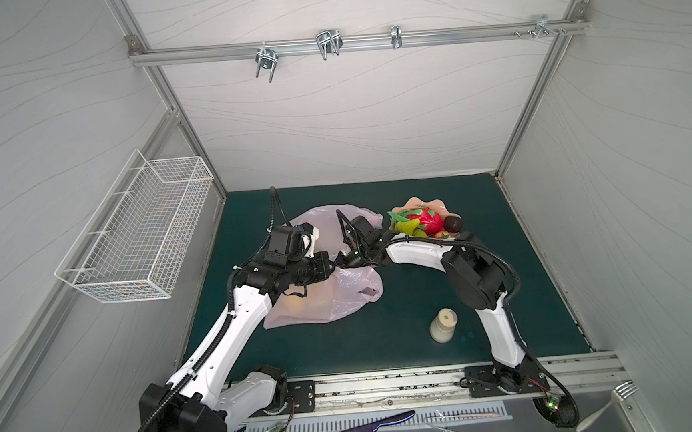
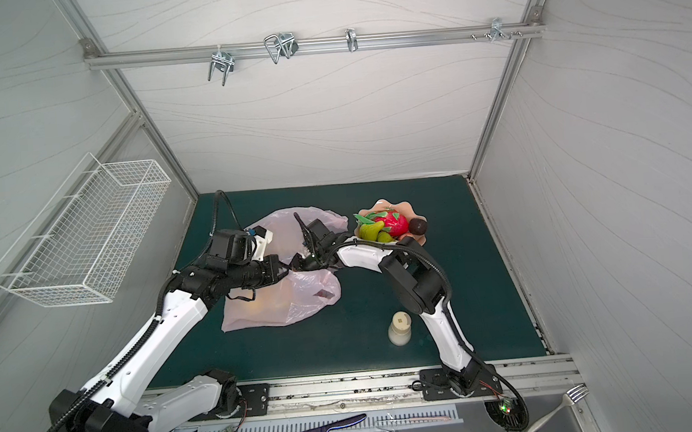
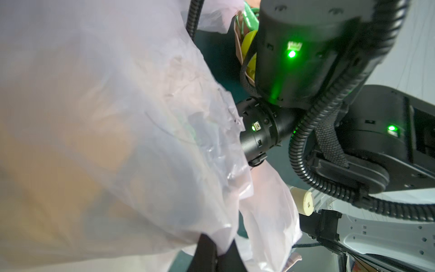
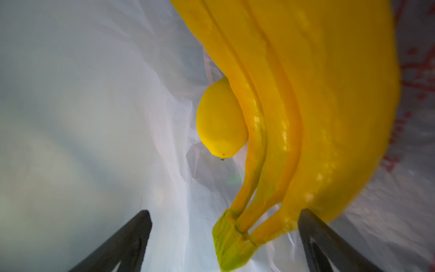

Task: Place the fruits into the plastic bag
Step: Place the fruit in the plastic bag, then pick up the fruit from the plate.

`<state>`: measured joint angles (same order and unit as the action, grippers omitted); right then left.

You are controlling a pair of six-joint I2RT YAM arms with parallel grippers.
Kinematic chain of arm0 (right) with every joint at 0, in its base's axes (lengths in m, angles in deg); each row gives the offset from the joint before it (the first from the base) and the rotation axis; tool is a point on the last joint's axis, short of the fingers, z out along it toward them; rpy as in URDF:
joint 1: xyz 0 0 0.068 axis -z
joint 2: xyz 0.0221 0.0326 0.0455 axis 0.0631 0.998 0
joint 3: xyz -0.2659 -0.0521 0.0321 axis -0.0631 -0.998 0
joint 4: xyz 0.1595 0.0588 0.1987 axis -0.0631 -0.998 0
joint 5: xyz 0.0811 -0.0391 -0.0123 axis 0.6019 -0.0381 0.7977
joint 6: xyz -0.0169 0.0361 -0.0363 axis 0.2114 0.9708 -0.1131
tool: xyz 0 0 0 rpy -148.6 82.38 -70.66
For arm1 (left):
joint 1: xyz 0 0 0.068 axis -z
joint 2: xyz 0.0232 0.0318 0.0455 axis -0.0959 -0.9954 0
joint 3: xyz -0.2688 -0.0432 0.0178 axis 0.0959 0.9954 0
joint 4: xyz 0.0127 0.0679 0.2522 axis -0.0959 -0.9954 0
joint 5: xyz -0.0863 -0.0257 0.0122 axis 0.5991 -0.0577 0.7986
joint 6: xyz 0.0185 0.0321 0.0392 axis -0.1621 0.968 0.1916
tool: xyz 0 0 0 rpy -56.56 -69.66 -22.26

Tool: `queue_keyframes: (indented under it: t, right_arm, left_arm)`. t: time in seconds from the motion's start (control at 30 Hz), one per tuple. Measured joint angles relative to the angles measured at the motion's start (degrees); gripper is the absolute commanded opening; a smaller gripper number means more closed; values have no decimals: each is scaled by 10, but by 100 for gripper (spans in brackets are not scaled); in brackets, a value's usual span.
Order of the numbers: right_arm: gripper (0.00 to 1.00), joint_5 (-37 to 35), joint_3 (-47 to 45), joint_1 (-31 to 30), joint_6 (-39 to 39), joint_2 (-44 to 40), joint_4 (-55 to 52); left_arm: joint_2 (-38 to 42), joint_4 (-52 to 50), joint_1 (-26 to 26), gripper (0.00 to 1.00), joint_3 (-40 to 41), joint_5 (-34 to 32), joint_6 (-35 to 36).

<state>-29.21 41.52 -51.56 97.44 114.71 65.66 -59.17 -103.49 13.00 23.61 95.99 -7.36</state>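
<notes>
The right gripper (image 4: pixel 223 212) is inside the plastic bag (image 1: pixel 341 292), and its fingers are spread wide apart. The banana bunch (image 4: pixel 306 106) lies in the bag between them. The lemon (image 4: pixel 221 120) is in the bag too, touching the bananas. The left gripper (image 3: pixel 217 252) pinches the bag's edge tight. Just beside the bag is the plate (image 1: pixel 416 201). On it are the red dragon fruit (image 1: pixel 428 219), a green pear (image 1: pixel 405 226) and the dark brown fruit (image 1: pixel 453 223).

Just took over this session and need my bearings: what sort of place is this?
Likely a lab test booth, not a real kitchen: plain panel walls on aluminium framing, a green mat for a tabletop, and staged toy fruits heaped on a plate.
</notes>
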Motion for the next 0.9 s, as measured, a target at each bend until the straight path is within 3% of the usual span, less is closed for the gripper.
queue_keyframes:
  t: [0.5, 0.9]
  right_arm:
    - [99, -24, -30, 53, -90, -117, -110]
    - [99, -108, -112, 117, -148, -234, -207]
  left_arm:
    - [6, 1, -7, 0, -5, -19, -2]
    - [-4, 2, -7, 0, -5, -9, 0]
